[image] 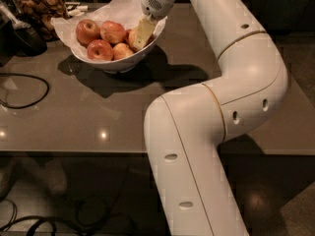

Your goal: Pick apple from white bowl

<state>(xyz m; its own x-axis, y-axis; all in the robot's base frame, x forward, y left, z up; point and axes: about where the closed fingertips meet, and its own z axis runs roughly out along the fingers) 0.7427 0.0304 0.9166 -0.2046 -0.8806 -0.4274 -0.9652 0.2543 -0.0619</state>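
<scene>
The white bowl (115,63) stands on the table at the back left, lined with crinkled white paper (115,6). Several orange-red apples lie in it. A large one (87,31) is at the left, another (112,32) beside it, and two (100,49) (122,50) at the front. One more apple (132,38) lies at the bowl's right side, partly hidden by my gripper. My gripper (142,32) reaches down from above into the right side of the bowl and is against this apple.
The grey-brown table (98,117) ends at a front edge near mid-frame. A jar of brown snacks (37,4) and a dark object (22,36) stand at the back left. A black cable (24,90) loops at the left. My white arm (221,107) fills the right and foreground.
</scene>
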